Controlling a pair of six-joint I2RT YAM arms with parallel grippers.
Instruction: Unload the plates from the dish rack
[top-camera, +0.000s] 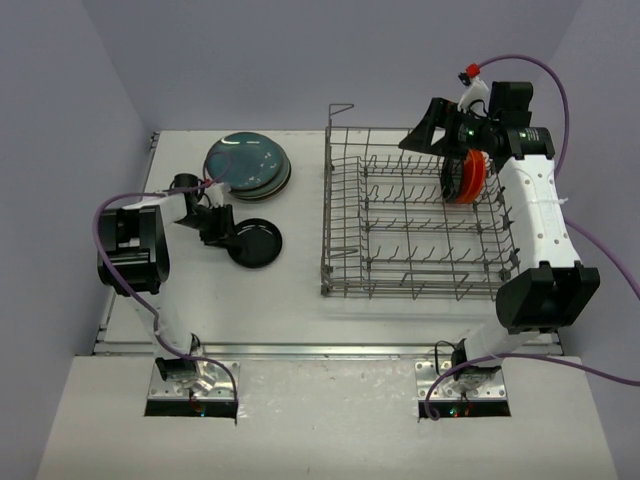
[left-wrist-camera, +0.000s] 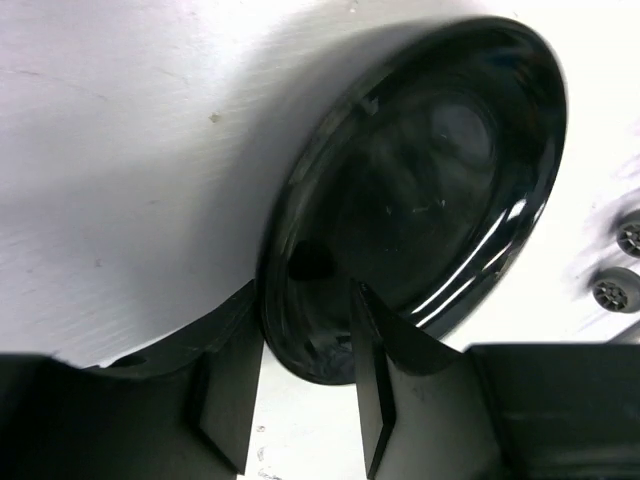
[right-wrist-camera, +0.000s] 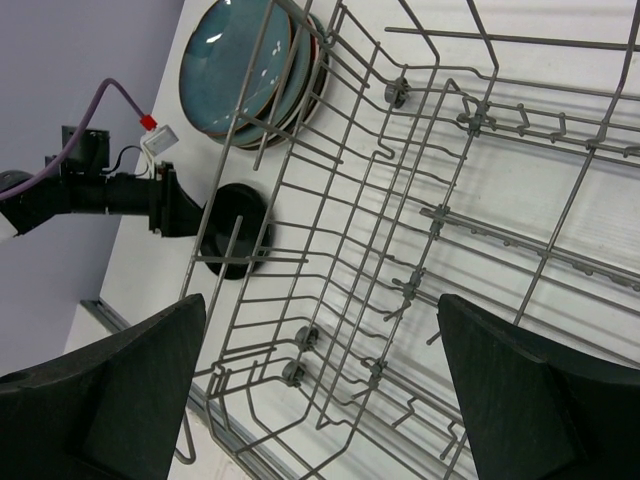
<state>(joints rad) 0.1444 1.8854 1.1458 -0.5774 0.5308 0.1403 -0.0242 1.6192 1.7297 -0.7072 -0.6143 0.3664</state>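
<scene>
An orange-red plate (top-camera: 468, 178) stands on edge at the far right end of the grey wire dish rack (top-camera: 415, 292). My right gripper (top-camera: 432, 128) hovers above that end, left of the plate, open wide with only rack wires (right-wrist-camera: 300, 262) seen between its fingers (right-wrist-camera: 120, 390). A small black plate (top-camera: 258, 244) lies flat on the table left of the rack. My left gripper (top-camera: 222, 232) is at its left rim. In the left wrist view the fingers (left-wrist-camera: 375, 370) stand a little apart, straddling the rim of the black plate (left-wrist-camera: 420, 190).
A stack of large teal plates (top-camera: 248, 163) sits on the table behind the black plate, also seen as the teal stack (right-wrist-camera: 235, 65) beyond the rack wall. A raised wire loop (top-camera: 341, 108) stands at the rack's far left corner. The table's metal front edge (top-camera: 330, 350) runs below the rack.
</scene>
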